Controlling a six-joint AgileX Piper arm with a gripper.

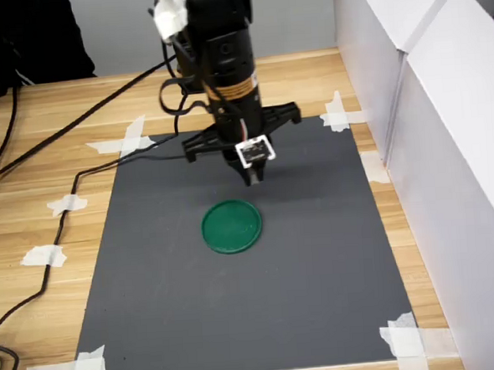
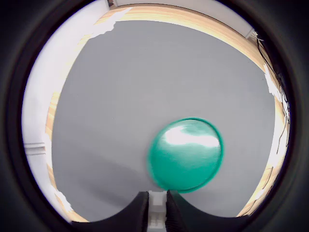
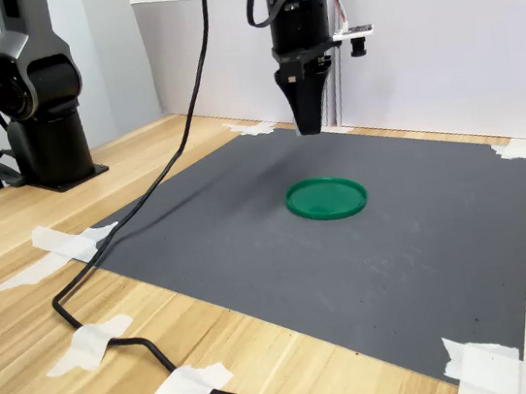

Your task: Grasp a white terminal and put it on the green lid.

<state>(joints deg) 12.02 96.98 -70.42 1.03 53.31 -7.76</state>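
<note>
The hand (image 2: 157,209) is clenched on the white terminal (image 2: 156,212), which sits pinched between its two dark fingers (image 2: 139,212) in the wrist view, held in the air above the gray mat (image 1: 237,303). The green lid (image 1: 232,226) lies flat near the mat's middle.

A dark grey mat (image 1: 237,303) is laid flat on the wooden bench (image 1: 53,172), its corners fastened with strips of white tape (image 1: 407,339). A black cable (image 3: 108,278) is taped down across the bench beside the mat. White panels (image 1: 443,97) are stood along one edge.
</note>
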